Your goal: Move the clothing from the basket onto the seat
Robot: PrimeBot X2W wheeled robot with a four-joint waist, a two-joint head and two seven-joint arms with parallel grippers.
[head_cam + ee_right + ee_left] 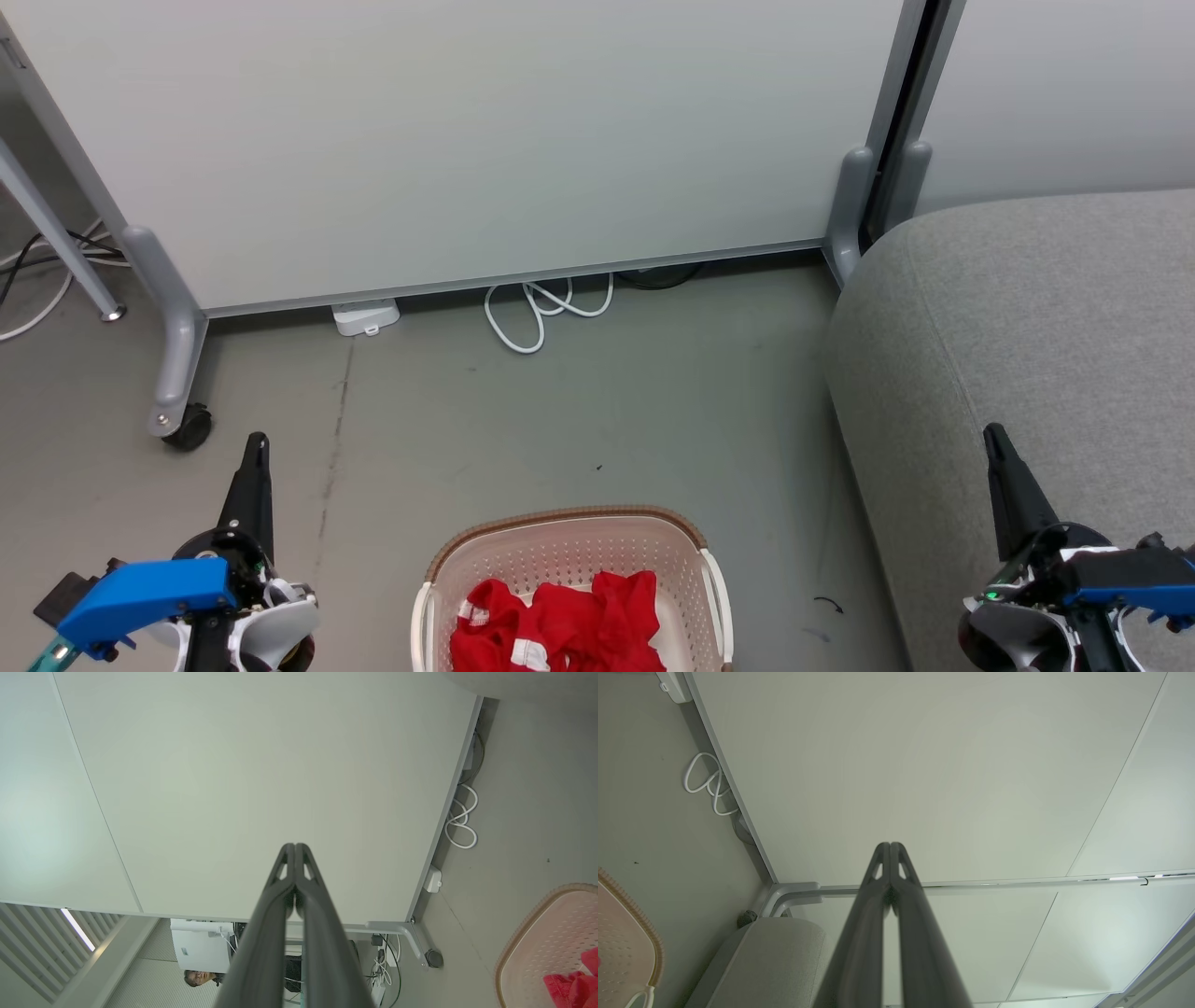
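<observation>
head view, clothing [558, 625]: red stuff with white bits, bunched up inside the basket at bottom centre, cut off by the bottom edge
head view, basket [569, 525]: cream with a brown rim, sits on the floor [607, 420], well apart from both grippers
head view, seat [1027, 308]: big grey cushion taking up the right side, off to the right of the basket
head view, left gripper [257, 441]: lower left, jaws pressed together into one dark spike pointing up the frame, over bare floor
head view, right gripper [992, 431]: lower right, jaws together too, in front of the seat fabric
head view, background: pale partition [467, 140] across the top, looped white cable [537, 313] and a small white box [366, 317] at its foot, a caster [187, 429] on the left

left wrist view, left gripper: fingers come up from bottom middle and touch at the tips, nothing between them, partition behind
left wrist view, basket: a slice of rim and holey wall at the lower left edge
left wrist view, seat: rounded grey corner at the bottom, between the basket and the fingers
left wrist view, cable: upper left

right wrist view, right gripper: same deal, tips touching, nothing gripped
right wrist view, basket and clothing: lower right corner, red fabric inside it
right wrist view, cable: right side, mid height
right wrist view, person [201, 977]: partly seen at the bottom, left of the fingers, past the partition edge
</observation>
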